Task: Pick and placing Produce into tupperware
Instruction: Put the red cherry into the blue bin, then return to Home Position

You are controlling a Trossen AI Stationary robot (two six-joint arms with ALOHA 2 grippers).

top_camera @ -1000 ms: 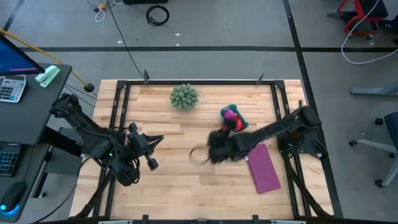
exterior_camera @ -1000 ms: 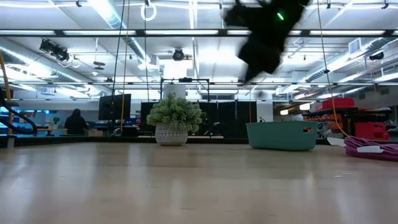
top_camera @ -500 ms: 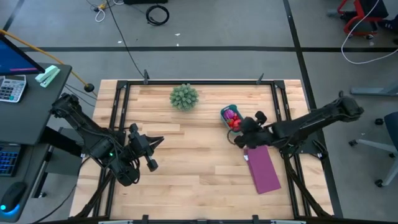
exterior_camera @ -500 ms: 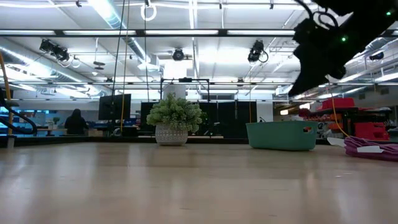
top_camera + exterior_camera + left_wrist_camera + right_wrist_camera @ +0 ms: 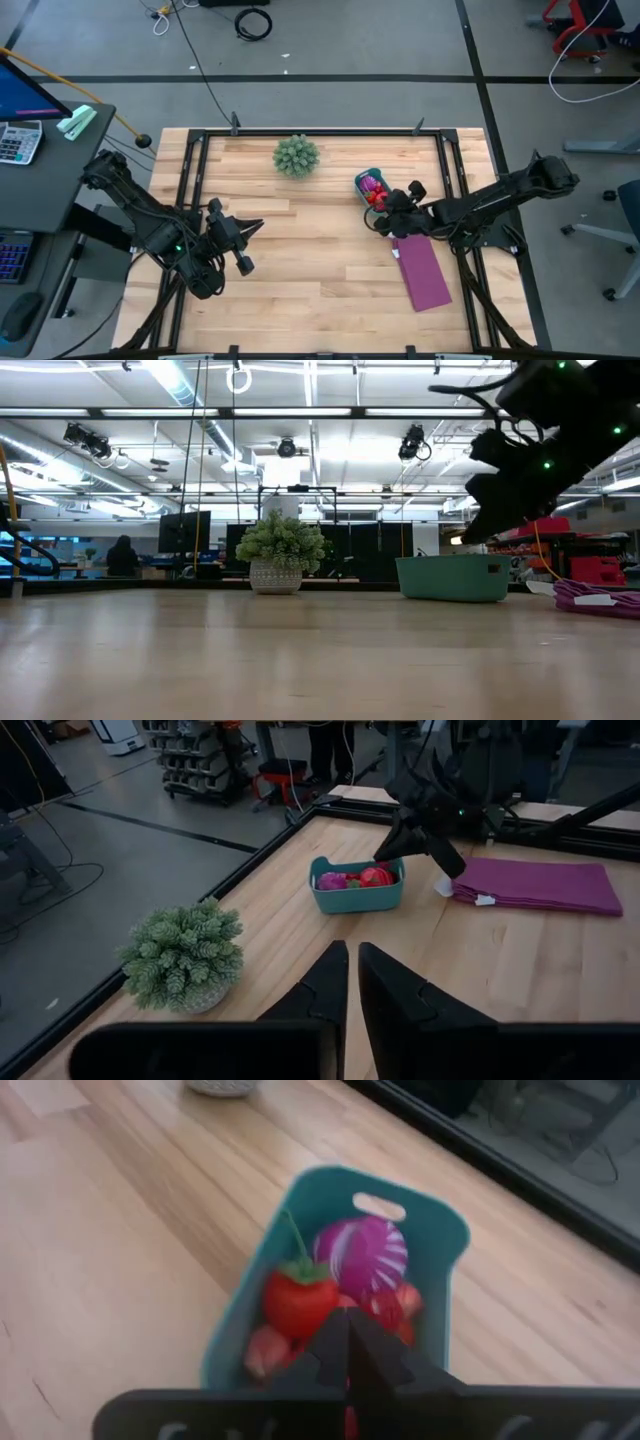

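The tupperware (image 5: pixel 372 187) is seen on the bench (image 5: pixel 300 260), with the purple sheet (image 5: pixel 424 272) just beside it and the spiky green plant (image 5: pixel 296 155) well apart from it on the other side. The produce lies inside the tupperware: a purple-pink striped ball (image 5: pixel 362 1256), a red tomato-like piece (image 5: pixel 299 1301) with a green stem, and several small red pieces (image 5: pixel 392 1308) packed beside them. No produce is seen on the bench outside the tupperware, so the task is judged nearly or fully done.

The right gripper (image 5: pixel 385 212) is held just over the near end of the tupperware, with its fingers (image 5: pixel 345 1342) pressed together and nothing held between them. The left gripper (image 5: pixel 243 245) waits well apart from the tupperware, across the bench, its fingers (image 5: pixel 340 982) almost together with only a thin gap.

A snag could be caused if the right gripper were lowered or swung sideways from here: the low wall might be clipped and the light tupperware tipped or pushed against the purple sheet, spilling the small pieces.

The contents are shown most plainly in the right wrist view; in the low view only the teal wall (image 5: pixel 452 578) is seen. The gap in height between gripper and rim is shown by the low view alone.
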